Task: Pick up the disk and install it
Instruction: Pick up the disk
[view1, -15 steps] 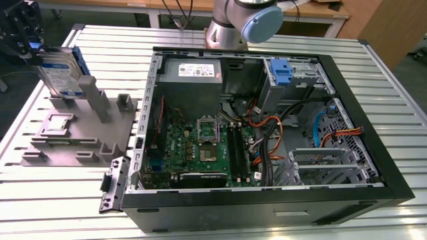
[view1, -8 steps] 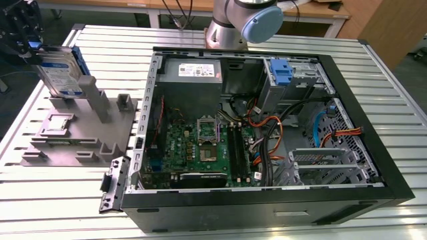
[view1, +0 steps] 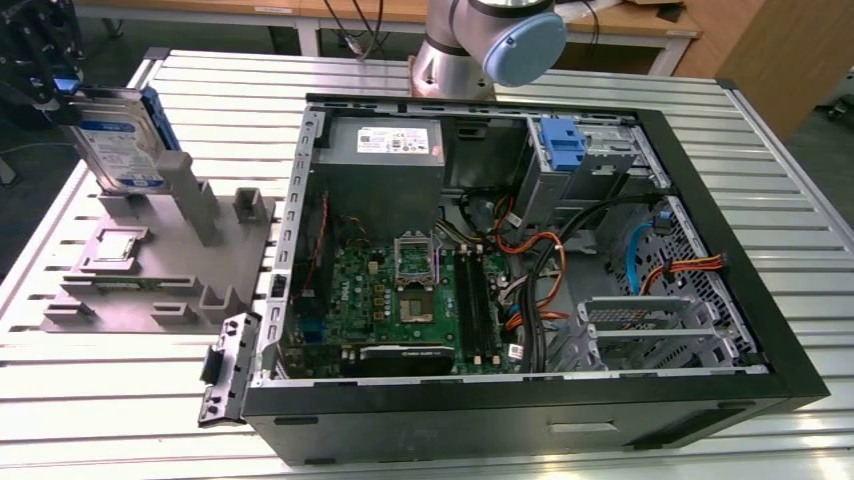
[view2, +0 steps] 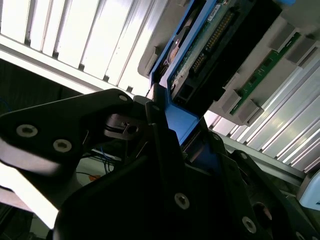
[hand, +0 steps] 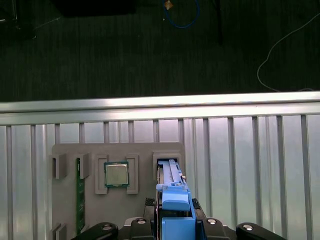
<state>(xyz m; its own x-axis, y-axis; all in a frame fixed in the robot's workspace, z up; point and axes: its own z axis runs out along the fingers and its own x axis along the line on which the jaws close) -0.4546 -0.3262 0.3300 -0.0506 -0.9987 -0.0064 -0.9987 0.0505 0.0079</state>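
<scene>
The disk (view1: 118, 138), a silver-grey drive with a white-and-blue label and blue rails, stands nearly upright at the exterior view's far left, over the back of the grey fixture (view1: 147, 270). My black gripper (view1: 56, 92) is at its upper edge. In the first wrist view the disk (hand: 172, 192) is edge-on, its blue rail between my fingers (hand: 174, 222), above a slot of the fixture (hand: 67, 155). In the second wrist view my gripper (view2: 170, 127) is shut on the blue rail, and the disk's green board side (view2: 220, 45) faces the camera.
An open computer case (view1: 787, 370) lies on the slatted metal table (view1: 801, 200), with a blue bracket (view1: 563, 145) in its drive bay and a grey power supply (view1: 384, 140). The arm's base (view1: 487, 45) stands behind it. The fixture holds a processor (hand: 116, 174) and a memory stick (hand: 79, 195).
</scene>
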